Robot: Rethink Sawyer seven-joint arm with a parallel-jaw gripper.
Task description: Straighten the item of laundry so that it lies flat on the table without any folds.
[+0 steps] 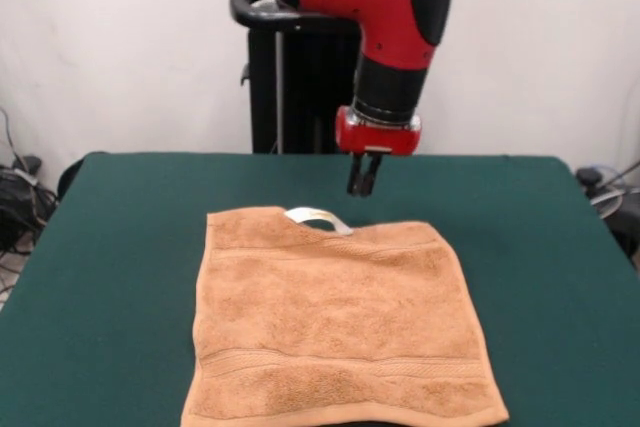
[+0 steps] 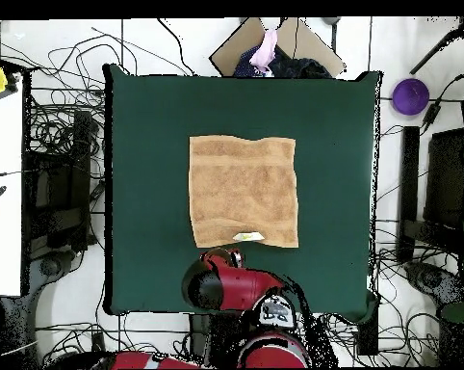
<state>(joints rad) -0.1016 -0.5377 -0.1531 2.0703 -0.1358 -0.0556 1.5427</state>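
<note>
On the table [image 1: 560, 247], flat towel [image 1: 340, 327]

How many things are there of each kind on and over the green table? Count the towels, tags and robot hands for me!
Towels: 1, the orange towel lying spread out.
Tags: 1, the white tag at the towel's edge nearest the robot.
Robot hands: 1, the hand hanging above the table, just beyond the towel and holding nothing.
Total: 3
</note>
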